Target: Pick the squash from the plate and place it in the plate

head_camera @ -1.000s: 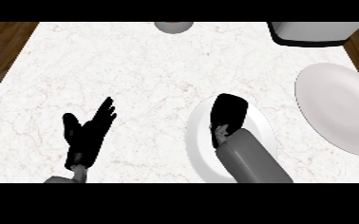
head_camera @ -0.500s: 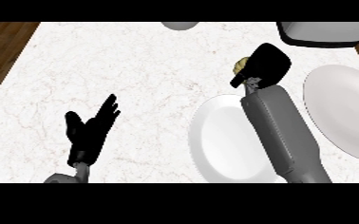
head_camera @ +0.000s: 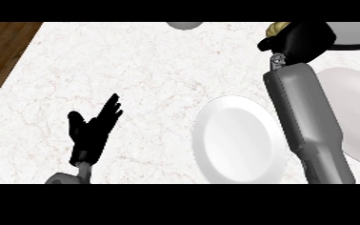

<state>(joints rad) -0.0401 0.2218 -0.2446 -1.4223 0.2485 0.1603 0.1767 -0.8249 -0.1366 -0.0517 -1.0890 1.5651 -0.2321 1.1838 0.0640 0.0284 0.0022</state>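
Squash: the squash (head_camera: 278, 28) shows only as a small yellowish patch at the upper right, peeking out at the left edge of the right hand; most of it is hidden. It is off the near plate now, up over the counter's far right part.
Right hand: the right hand (head_camera: 302, 40) is curled round the squash, grasping it. Half a second ago it was lower in the view, just past the near plate's far rim; now it sits near the top edge.
Right forearm: the grey right forearm (head_camera: 306, 117) runs from the lower right up to the hand, passing just right of the near plate.
Near plate: the near plate (head_camera: 235, 145) is white and bare; a second ago the hand was down on it.
Far plate: the far plate (head_camera: 345, 88) shows partly at the right edge, behind the forearm.
Left hand: the left hand (head_camera: 91, 131) rests at lower left, fingers straight and up, much as before.
Counter: the white marble counter (head_camera: 141, 66) has a wooden strip (head_camera: 14, 43) at its left.
Top edge: a grey round object (head_camera: 184, 25) is cut off by the frame.
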